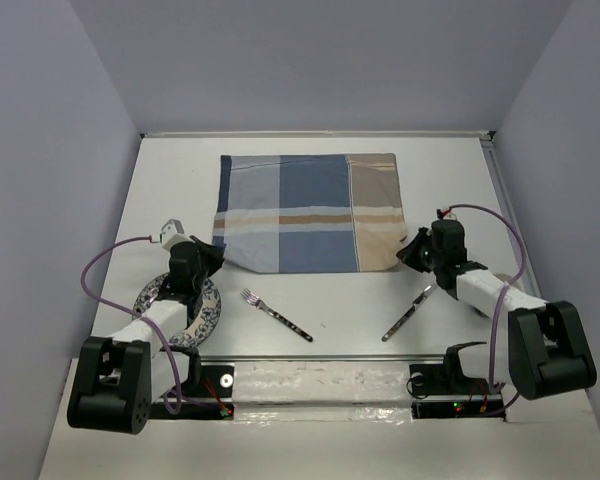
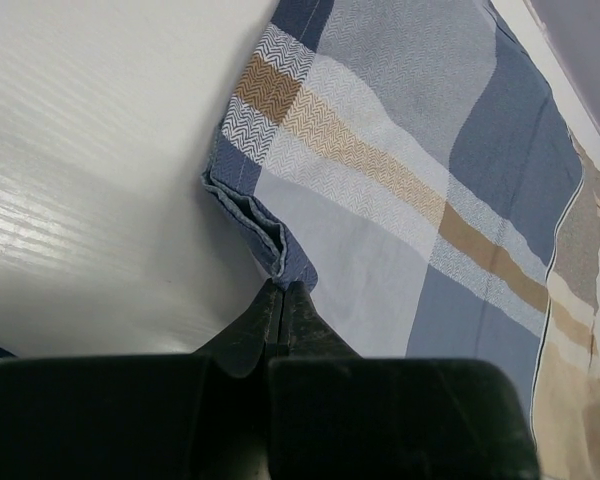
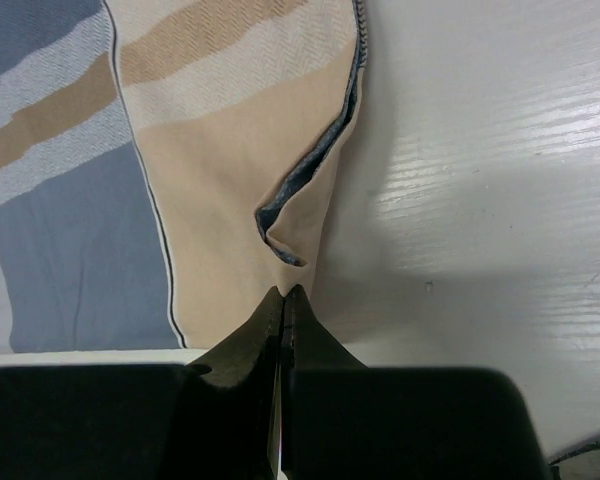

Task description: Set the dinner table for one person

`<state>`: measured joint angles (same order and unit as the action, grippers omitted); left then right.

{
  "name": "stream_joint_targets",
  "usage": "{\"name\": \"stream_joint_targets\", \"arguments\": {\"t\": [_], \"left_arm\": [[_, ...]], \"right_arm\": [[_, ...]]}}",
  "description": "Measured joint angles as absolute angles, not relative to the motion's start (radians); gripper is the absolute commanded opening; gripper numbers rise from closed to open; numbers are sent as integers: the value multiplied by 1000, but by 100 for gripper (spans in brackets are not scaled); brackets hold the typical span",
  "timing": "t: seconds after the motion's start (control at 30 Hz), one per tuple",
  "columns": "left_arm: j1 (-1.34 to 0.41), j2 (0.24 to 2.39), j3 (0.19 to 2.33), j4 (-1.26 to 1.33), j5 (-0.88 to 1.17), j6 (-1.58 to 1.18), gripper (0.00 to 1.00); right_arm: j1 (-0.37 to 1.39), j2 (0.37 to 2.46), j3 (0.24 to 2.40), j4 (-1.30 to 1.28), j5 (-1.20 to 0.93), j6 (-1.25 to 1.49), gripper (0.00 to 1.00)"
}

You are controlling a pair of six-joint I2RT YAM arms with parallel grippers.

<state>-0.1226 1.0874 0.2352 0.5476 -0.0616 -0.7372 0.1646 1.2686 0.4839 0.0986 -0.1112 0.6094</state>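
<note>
You're laying the plaid cloth [image 1: 305,210]: left jaws and right jaws are each pinching a near corner. The next move likely calls for releasing both corners.

there is 1 dinner table [image 1: 180,180]. on it lie 1 plaid cloth [image 1: 310,210], 1 plate [image 1: 209,312], 1 fork [image 1: 275,313] and 1 knife [image 1: 408,313]. 2 arms show: 1 left arm [image 1: 150,322] and 1 right arm [image 1: 492,290].

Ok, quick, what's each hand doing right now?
Left hand: closed, pinching the cloth's near left corner.
Right hand: closed, pinching the cloth's near right corner.
</note>
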Motion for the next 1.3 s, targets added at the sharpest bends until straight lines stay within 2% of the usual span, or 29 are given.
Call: {"name": "stream_joint_targets", "arguments": {"t": [0.43,0.63,0.7,0.73,0.8,0.83,0.93,0.97,1.0,1.03,1.07,1.13,1.3], "left_arm": [[-123,971,218,459,-58,-742,0],[-123,888,174,414,-53,-755,10],[-123,862,167,391,-53,-757,18],[-123,842,162,382,-53,-760,24],[-123,816,158,369,-52,-759,30],[-123,805,157,363,-52,-758,32],[-123,770,155,343,-52,-760,44],[-123,755,154,336,-49,-760,48],[-123,740,153,330,-43,-762,57],[-123,721,152,323,-37,-763,61],[-123,700,152,315,-32,-762,69],[-123,663,153,294,-25,-759,73],[-126,589,201,210,-19,-756,75]], "right_arm": [[165,1077,427,14,-22,602,0],[165,1045,428,-44,22,598,0],[165,1039,429,-57,26,598,0],[165,1035,429,-68,29,598,2],[165,1026,429,-83,31,598,7],[165,1019,429,-89,34,598,13],[165,999,429,-102,39,596,22],[165,995,429,-104,43,595,38],[165,993,429,-107,46,594,41],[165,991,431,-114,49,588,48],[165,989,434,-121,53,588,49],[165,986,448,-142,56,573,53],[165,962,532,-176,44,530,56]]}}
